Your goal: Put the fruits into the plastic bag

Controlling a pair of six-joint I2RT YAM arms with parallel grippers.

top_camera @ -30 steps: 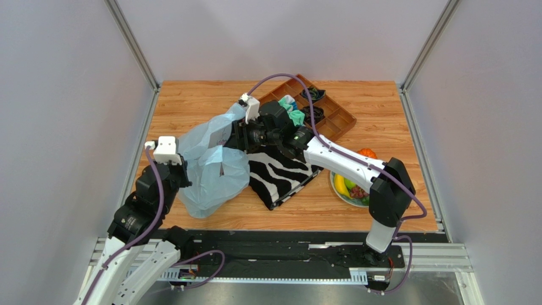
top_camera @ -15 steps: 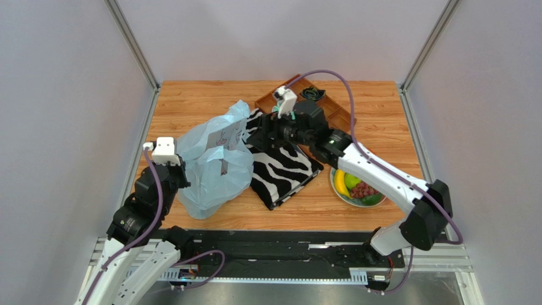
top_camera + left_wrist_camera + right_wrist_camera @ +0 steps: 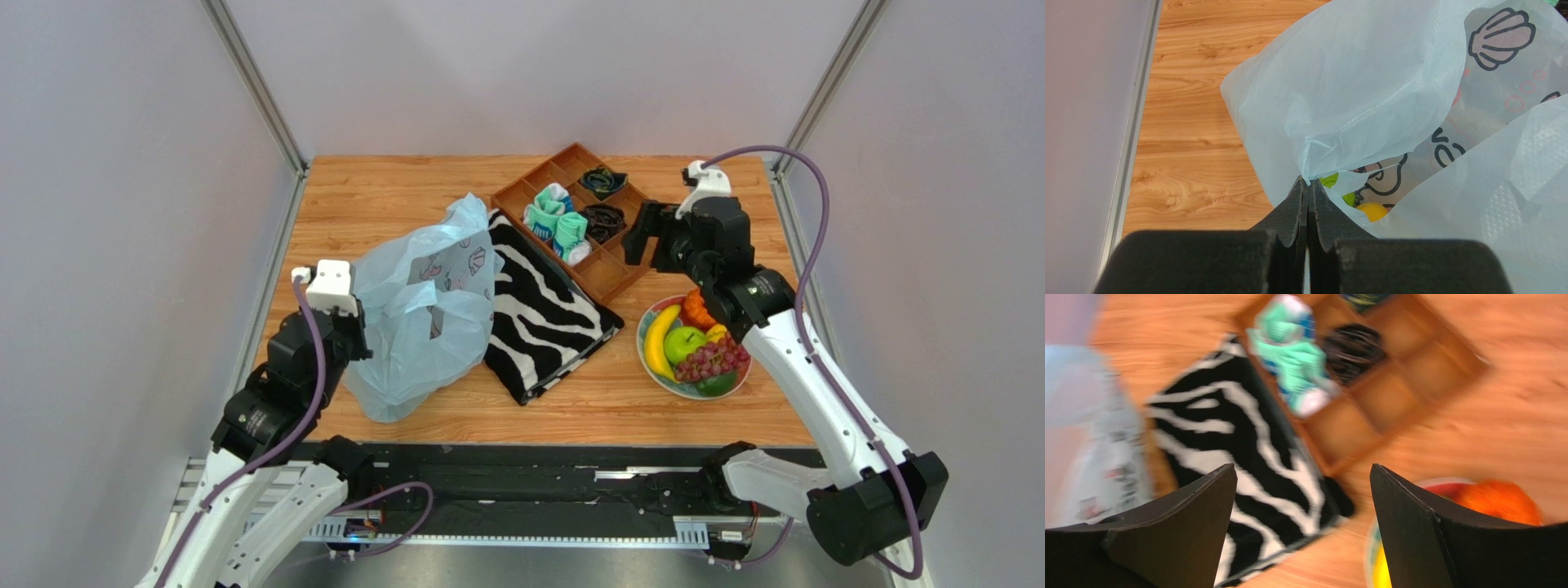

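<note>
The light-blue plastic bag (image 3: 421, 306) stands at the table's left. My left gripper (image 3: 1308, 185) is shut on its crumpled near edge (image 3: 1315, 156), also seen from above (image 3: 358, 328). Something yellow (image 3: 1370, 212) and something green (image 3: 1331, 180) show inside the bag. A plate (image 3: 648, 368) at the right holds a banana (image 3: 659, 341), a green apple (image 3: 683, 344), grapes (image 3: 715, 360), an orange fruit (image 3: 700, 308) and a dark green fruit (image 3: 719, 384). My right gripper (image 3: 648, 235) is open and empty, in the air above the brown tray's right end, behind the plate. Its view (image 3: 1303, 478) is blurred.
A zebra-striped cloth (image 3: 546, 312) lies between bag and plate. A brown divided tray (image 3: 626, 257) at the back holds teal-and-white socks (image 3: 558, 221) and dark items (image 3: 604, 222). Walls close the left, right and back sides.
My right arm has swung away from the bag to the right, past the cloth and tray, and now hangs behind the plate. The bag has settled upright. My left gripper has kept its hold.
</note>
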